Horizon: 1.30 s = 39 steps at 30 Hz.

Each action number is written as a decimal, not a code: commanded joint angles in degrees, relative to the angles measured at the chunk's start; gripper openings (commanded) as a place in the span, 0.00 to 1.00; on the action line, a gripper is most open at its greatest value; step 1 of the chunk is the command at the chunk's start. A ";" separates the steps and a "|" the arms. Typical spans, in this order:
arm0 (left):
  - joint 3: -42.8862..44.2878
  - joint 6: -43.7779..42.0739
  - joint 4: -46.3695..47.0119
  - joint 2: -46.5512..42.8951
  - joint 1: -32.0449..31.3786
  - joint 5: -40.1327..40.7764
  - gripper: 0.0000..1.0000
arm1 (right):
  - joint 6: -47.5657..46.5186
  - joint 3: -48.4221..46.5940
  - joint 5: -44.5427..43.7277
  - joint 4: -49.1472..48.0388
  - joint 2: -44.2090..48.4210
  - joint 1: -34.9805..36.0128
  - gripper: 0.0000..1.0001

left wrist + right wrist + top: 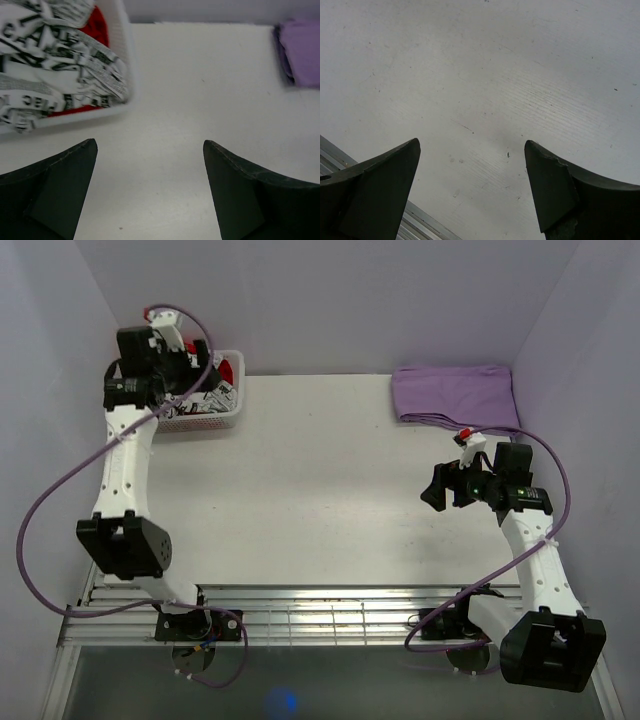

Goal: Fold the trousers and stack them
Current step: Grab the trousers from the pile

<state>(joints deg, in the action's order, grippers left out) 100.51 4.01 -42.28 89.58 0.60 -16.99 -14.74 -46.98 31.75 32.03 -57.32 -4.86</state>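
Observation:
The trousers (50, 60), white with black newspaper print, lie crumpled in a white basket (128, 60) at the table's far left corner. In the top view they show in the basket (222, 420) beside the left wrist. My left gripper (150, 145) is open and empty, held above the table just beside the basket's right wall; in the top view it (198, 375) hangs over the basket. My right gripper (433, 488) is open and empty above the right part of the table. In its wrist view (472, 145) only bare table lies between the fingers.
A red cloth (97, 27) lies in the basket under the trousers. A folded lilac cloth (455, 395) lies at the far right corner and also shows in the left wrist view (300, 50). An aluminium rail frame (330, 615) runs along the near edge.

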 commanded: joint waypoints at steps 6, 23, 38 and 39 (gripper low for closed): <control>26.40 2.58 -3.78 22.37 14.51 3.98 0.98 | 0.86 1.81 1.92 -1.62 -1.74 -0.32 0.90; 27.72 -0.32 4.05 42.33 16.54 10.32 0.93 | 0.33 1.28 0.86 -0.74 -4.47 -0.41 0.90; 25.44 5.12 27.39 24.08 16.54 -11.82 0.00 | 0.42 1.45 1.39 -0.65 -2.01 -0.50 0.90; 24.92 7.31 29.43 22.58 16.54 -14.01 0.00 | 0.50 1.45 1.30 -0.74 -1.75 -0.50 0.90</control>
<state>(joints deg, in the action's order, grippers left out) 124.42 7.31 -27.33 126.41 17.04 -22.98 -14.31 -45.19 32.34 31.57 -61.06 -4.93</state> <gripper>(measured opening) 0.126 0.901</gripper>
